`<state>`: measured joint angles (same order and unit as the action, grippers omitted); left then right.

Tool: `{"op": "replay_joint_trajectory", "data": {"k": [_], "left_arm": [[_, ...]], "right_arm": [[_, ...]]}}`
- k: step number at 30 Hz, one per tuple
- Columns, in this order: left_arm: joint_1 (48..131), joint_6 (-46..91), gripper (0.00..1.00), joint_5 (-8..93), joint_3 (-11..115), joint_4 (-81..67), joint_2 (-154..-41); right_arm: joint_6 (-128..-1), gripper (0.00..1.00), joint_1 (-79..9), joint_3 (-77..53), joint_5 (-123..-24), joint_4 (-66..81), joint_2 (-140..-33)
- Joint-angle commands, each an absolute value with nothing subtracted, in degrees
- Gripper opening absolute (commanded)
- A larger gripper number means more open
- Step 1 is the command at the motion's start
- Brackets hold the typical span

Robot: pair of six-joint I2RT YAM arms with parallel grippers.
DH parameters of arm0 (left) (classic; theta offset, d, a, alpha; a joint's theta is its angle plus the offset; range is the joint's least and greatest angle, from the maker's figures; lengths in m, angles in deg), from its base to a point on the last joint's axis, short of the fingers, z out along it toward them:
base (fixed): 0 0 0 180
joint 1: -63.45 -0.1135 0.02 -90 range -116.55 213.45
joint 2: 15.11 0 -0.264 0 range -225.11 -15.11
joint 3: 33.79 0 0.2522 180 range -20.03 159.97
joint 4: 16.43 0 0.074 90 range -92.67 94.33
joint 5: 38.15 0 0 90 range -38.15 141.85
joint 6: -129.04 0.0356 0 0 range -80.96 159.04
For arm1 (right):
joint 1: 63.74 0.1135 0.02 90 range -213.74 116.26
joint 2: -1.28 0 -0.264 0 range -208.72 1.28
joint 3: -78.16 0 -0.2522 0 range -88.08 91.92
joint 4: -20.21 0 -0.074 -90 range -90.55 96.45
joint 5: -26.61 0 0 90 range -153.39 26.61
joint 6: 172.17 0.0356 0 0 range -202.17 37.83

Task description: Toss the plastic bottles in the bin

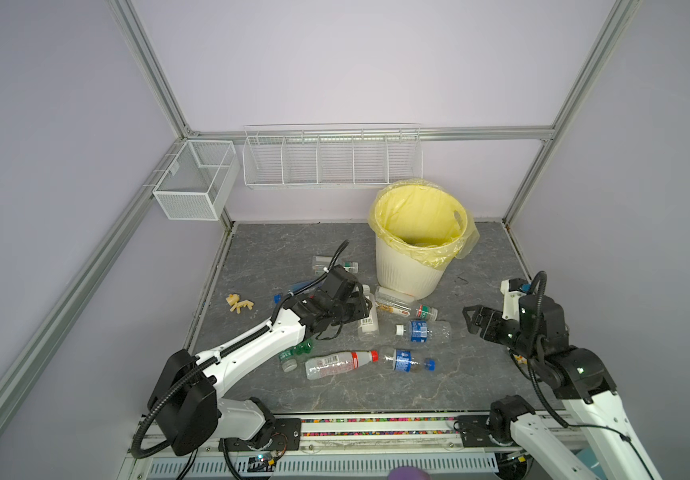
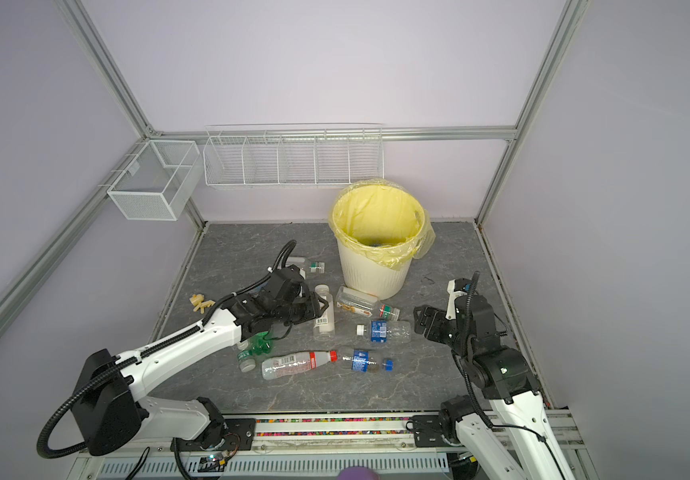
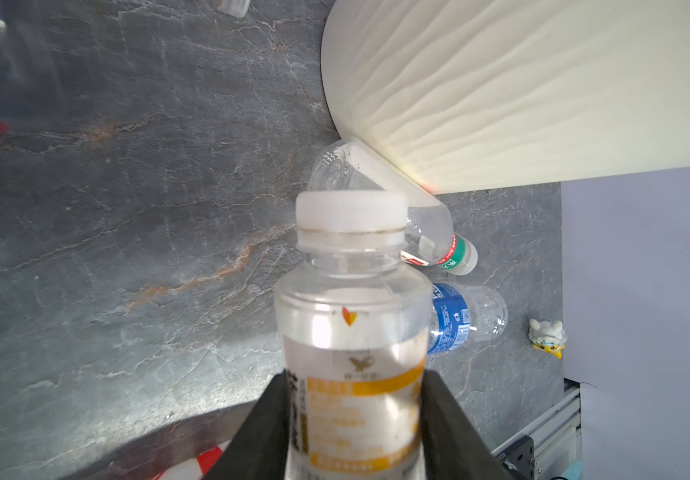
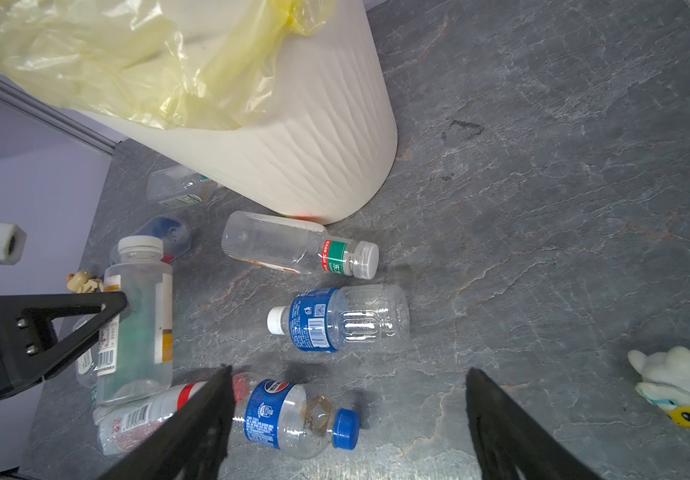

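My left gripper (image 1: pixel 364 309) (image 3: pixel 355 419) is shut on a clear bottle with a white cap and an orange-and-white label (image 1: pixel 369 319) (image 3: pixel 353 328) (image 4: pixel 139 324), low over the grey floor, left of the bin (image 1: pixel 411 270) (image 2: pixel 372 272). The bin is cream, ribbed and lined with a yellow bag. Several more plastic bottles lie in front of it: a green-collared one (image 1: pixel 401 306) (image 4: pixel 293 249), a blue-labelled one with a white cap (image 1: pixel 424 331) (image 4: pixel 335 320), a red-labelled one (image 1: pixel 335 365), a blue-capped one (image 1: pixel 407 359) (image 4: pixel 289 415) and a green one (image 1: pixel 298 350). My right gripper (image 1: pixel 474 318) (image 4: pixel 347 374) hangs open and empty on the right.
Another clear bottle (image 1: pixel 335 264) lies behind my left arm. A yellowish toy figure (image 1: pixel 239 303) sits at the left edge of the floor and a white-and-yellow toy (image 4: pixel 684 386) near my right arm. White wire baskets (image 1: pixel 193 183) (image 1: pixel 330 160) hang on the back frame.
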<state>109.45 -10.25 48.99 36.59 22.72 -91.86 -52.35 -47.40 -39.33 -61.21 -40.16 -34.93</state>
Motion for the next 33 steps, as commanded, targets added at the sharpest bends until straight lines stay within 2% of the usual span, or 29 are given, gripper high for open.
{"op": "replay_joint_trajectory", "data": {"k": [1,15,21,33], "left_arm": [[108.7,-11.1,0.43,49.9,35.4,23.5,-88.6],[104.8,-8.9,0.47,51.5,29.4,19.1,-72.7],[103.5,-7.0,0.59,49.5,30.1,23.2,-75.6],[103.5,-3.2,0.73,47.0,31.4,24.2,-82.8]], "right_arm": [[-52.2,0.88,-47.3,-41.2,-60.7,-38.5,-35.5],[-51.7,0.88,-47.4,-42.5,-61.2,-38.2,-35.7],[-51.4,0.88,-47.3,-43.0,-61.7,-37.8,-36.0],[-50.5,0.88,-47.3,-44.6,-62.3,-40.0,-36.4]]}}
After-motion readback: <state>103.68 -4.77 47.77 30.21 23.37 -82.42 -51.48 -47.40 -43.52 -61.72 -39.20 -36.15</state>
